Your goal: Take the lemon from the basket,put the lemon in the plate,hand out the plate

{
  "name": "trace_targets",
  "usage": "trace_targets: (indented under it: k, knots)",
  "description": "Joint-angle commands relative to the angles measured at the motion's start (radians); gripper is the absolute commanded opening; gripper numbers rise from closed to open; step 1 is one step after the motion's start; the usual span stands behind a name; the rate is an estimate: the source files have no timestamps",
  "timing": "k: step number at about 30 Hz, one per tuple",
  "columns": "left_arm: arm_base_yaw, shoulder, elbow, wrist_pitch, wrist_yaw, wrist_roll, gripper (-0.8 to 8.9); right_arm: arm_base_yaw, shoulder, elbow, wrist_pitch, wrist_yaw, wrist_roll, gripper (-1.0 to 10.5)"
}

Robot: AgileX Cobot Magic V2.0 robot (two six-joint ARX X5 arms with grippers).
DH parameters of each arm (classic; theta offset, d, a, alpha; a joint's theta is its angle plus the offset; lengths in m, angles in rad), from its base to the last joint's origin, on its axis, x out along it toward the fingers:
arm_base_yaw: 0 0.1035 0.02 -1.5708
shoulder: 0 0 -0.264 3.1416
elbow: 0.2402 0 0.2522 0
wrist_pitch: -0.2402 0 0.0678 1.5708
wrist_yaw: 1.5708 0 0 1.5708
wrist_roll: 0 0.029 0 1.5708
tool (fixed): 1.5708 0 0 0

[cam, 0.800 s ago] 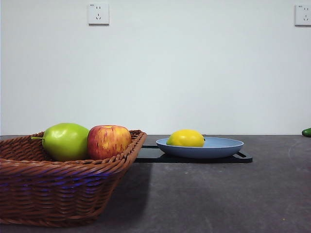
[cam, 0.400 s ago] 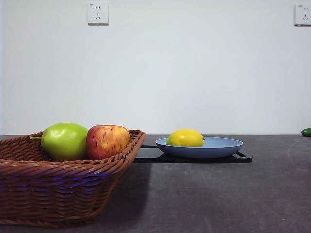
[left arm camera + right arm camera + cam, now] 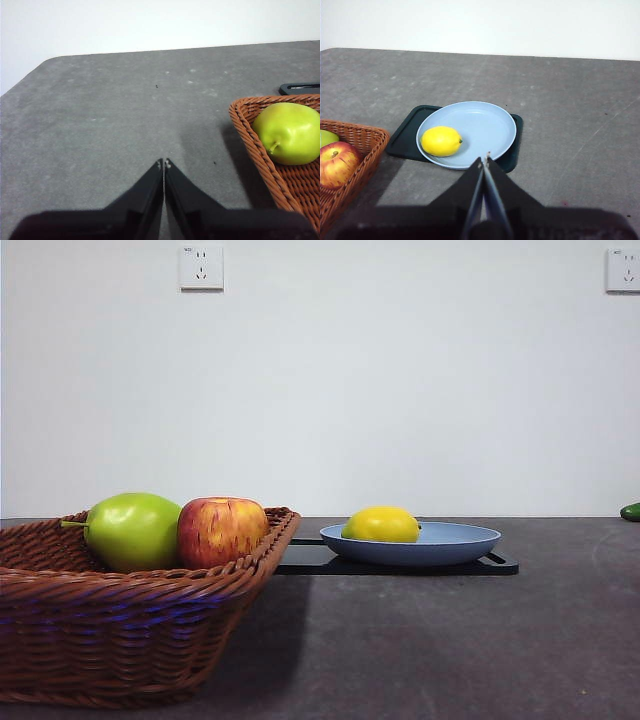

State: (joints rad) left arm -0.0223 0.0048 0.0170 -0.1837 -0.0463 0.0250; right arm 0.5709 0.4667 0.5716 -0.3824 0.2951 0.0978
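The lemon (image 3: 441,141) lay in the plate (image 3: 485,125) on a black tray (image 3: 402,142), near the basket (image 3: 130,625). The left gripper (image 3: 164,163) and right gripper (image 3: 484,160) were pressed closed, holding nothing.

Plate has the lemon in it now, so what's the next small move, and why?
Probably open the right gripper and bring it down to the near rim of the plate. The lemon already lies in it, on the tray, the jaws are shut above it, and only the hand-out is left.
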Motion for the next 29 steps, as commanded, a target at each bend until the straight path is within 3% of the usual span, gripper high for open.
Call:
trace_targets:
  k: [1, 22, 24, 29]
  knots:
    - [0.003, -0.001, -0.011, 0.011, -0.001, -0.003, 0.08, 0.006, 0.002, 0.012, 0.008, 0.000, 0.010, 0.0]
    - [0.003, -0.001, -0.011, 0.011, -0.001, -0.003, 0.08, 0.006, 0.002, 0.013, 0.014, 0.002, 0.005, 0.0]
    - [0.003, -0.001, -0.011, 0.011, -0.001, -0.003, 0.08, 0.006, -0.008, 0.012, 0.013, 0.034, -0.056, 0.0]
    - [0.003, -0.001, -0.011, 0.011, -0.001, -0.003, 0.08, -0.041, -0.114, -0.004, 0.000, 0.094, -0.109, 0.0]
